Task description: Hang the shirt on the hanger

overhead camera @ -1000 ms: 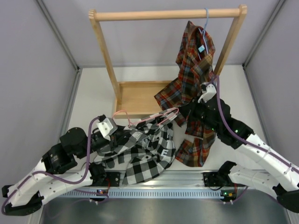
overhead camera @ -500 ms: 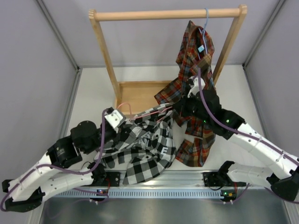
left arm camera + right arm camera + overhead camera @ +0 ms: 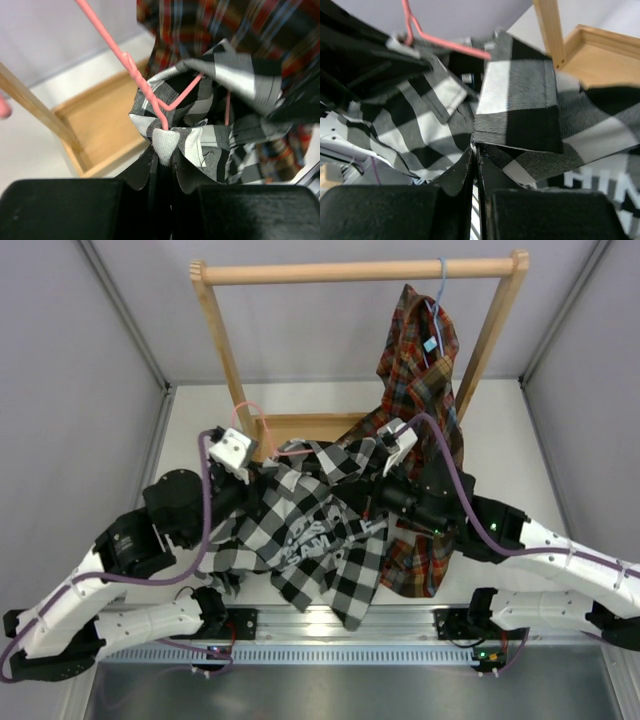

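Observation:
The black-and-white check shirt (image 3: 310,530) with white lettering hangs in the air, stretched between both grippers. My left gripper (image 3: 266,472) is shut on a bunched fold of the shirt (image 3: 200,145); in the left wrist view (image 3: 165,149) the pink wire hanger (image 3: 142,90) runs down into that fold right at the fingertips. The hanger's hook (image 3: 250,418) rises beside the left wrist. My right gripper (image 3: 364,480) is shut on a folded edge of the shirt (image 3: 520,110), seen at its fingertips (image 3: 476,148). The hanger (image 3: 445,46) passes above the cloth there.
A wooden rack (image 3: 360,272) stands at the back, with a wooden base tray (image 3: 295,440) under it. A red, orange and blue plaid shirt (image 3: 420,370) hangs from the rail on a light blue hanger (image 3: 440,290), just behind my right arm. Grey walls close in both sides.
Both grippers have risen, the left moving back toward the rack and the right toward the middle, lifting the check shirt off the table. The hanger's hook has gone up with the left gripper. The shirt's tail now hangs down in front.

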Motion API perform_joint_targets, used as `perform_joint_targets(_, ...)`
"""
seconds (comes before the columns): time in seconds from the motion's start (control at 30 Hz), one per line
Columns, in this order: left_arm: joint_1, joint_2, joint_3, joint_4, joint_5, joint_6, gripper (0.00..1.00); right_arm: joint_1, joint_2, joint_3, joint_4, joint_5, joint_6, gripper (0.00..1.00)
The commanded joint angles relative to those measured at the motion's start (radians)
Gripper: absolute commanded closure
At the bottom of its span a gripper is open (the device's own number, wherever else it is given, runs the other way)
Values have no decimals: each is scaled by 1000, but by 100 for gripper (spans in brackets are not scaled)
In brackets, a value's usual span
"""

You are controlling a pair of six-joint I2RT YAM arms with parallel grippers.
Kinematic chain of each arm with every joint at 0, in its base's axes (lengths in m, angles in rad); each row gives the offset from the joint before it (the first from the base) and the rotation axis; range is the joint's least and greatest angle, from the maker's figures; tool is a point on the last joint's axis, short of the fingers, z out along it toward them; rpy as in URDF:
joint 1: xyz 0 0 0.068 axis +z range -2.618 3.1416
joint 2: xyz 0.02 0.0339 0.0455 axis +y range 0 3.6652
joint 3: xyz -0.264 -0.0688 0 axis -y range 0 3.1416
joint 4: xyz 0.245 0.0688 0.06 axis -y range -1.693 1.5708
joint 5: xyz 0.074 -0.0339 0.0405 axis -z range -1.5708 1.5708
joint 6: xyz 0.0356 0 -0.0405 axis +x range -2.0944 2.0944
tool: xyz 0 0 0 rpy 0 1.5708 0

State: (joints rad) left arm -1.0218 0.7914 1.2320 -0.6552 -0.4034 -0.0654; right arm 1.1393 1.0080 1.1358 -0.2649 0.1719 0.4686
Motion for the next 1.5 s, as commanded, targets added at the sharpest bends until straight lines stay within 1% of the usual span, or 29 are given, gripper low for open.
perform_joint_targets(0.0,0,-5,153,247,-26,4,100,59,-22,-19,147,-14,42,100)
perform_joint_targets(0.03,-1,12,188,252,-28,12,100,69,-19,-24,180,-11,45,100)
perform_joint_targets(0.13,0,92,312,229,56,35,100,102,-3,-54,246,-54,68,100)
perform_joint_targets(0.2,0,124,337,213,121,32,100,126,4,-76,285,-29,76,100)
perform_joint_targets(0.3,0,118,298,250,143,26,100,131,-2,-129,342,-18,96,100)
perform_joint_targets(0.37,-1,92,239,281,156,35,100,132,-3,-149,357,-50,100,100)
perform_joint_targets(0.43,-1,71,216,282,242,61,100,131,-19,-154,356,-87,90,100)
perform_joint_targets(0.47,0,62,199,273,271,90,100,132,-32,-159,345,-109,78,95)
perform_joint_targets(0.5,0,48,186,255,299,111,100,134,-76,-163,308,-114,70,83)
perform_joint_targets(0.57,-1,2,152,241,348,171,100,134,-132,-179,242,-107,70,80)
perform_joint_targets(0.6,-1,-15,117,226,366,193,100,135,-185,-179,136,-106,67,72)
perform_joint_targets(0.67,-1,-49,78,207,399,226,100,134,-257,-179,16,-130,45,68)
perform_joint_targets(0.7,0,-57,70,184,399,239,100,134,-282,-182,-47,-138,39,63)
perform_joint_targets(0.73,-1,-60,63,172,417,243,100,134,-310,-200,-147,-161,33,63)
perform_joint_targets(0.77,0,-70,55,163,435,245,100,135,-369,-211,-184,-166,28,63)
perform_joint_targets(0.8,0,-76,32,155,439,248,100,134,-399,-220,-218,-196,27,53)
perform_joint_targets(0.87,0,-86,9,155,436,242,100,134,-478,-219,-296,-209,22,52)
perform_joint_targets(0.93,0,-89,-20,155,448,240,100,135,-503,-162,-339,-180,-5,46)
perform_joint_targets(1.0,0,-77,-34,151,518,240,100,135,-491,-113,-353,-175,-54,40)
perform_joint_targets(1.03,-1,-69,-38,132,559,239,100,134,-470,-53,-352,-176,-118,39)
perform_joint_targets(1.07,0,-60,-39,120,604,240,100,135,-404,-18,-362,-175,-148,39)
perform_joint_targets(1.1,0,-40,-39,108,703,243,100,134,-366,17,-370,-176,-180,39)
perform_joint_targets(1.13,0,-29,-37,91,747,239,100,134,-286,88,-378,-176,-236,38)
perform_joint_targets(1.2,0,-11,-34,77,867,236,100,134,-220,142,-370,-175,-283,38)
perform_joint_targets(1.3,-1,15,-31,72,958,227,100,134,-123,208,-315,-184,-355,39)
perform_joint_targets(1.33,0,29,-29,72,1022,223,100,135,-105,226,-298,-219,-379,40)
perform_joint_targets(1.4,-1,45,-19,72,1089,216,100,134,-57,245,-260,-279,-412,41)
perform_joint_targets(1.43,0,52,-14,72,1141,213,100,134,-43,255,-246,-338,-418,43)
perform_joint_targets(1.47,0,68,-3,72,1156,213,100,135,-28,257,-231,-362,-418,44)
